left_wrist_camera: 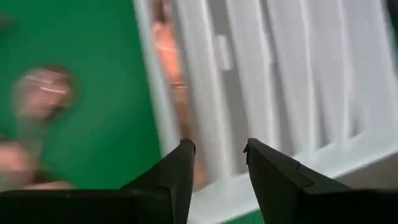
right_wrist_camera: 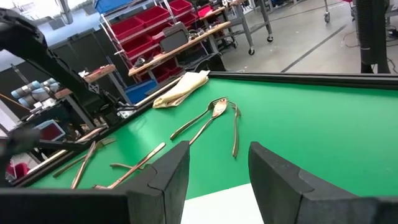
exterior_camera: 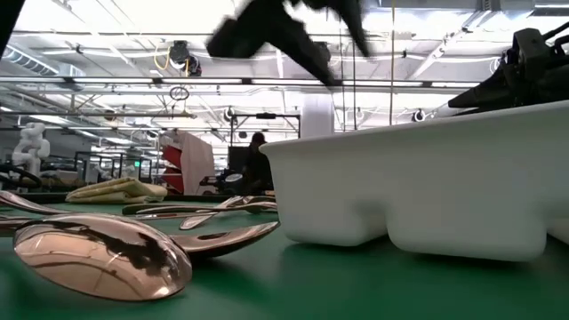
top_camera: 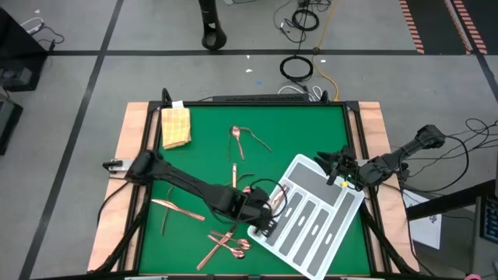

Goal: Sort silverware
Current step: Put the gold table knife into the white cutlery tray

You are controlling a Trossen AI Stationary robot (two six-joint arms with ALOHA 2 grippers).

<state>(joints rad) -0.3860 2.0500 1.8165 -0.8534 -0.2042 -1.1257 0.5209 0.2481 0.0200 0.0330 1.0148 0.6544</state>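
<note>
Copper silverware lies scattered on the green mat: a spoon and forks toward the far edge, a knife mid-table, pieces at left and a cluster near the front. The white tray sits slanted at right. My left gripper hovers open over the tray's left end, where a blurred copper piece lies in the outermost slot. My right gripper waits open above the tray's far right corner.
A folded yellow cloth lies at the far left corner of the mat. A raised black frame borders the mat, with wooden boards outside it. In the low view a spoon bowl lies close in front, and the tray wall fills the right.
</note>
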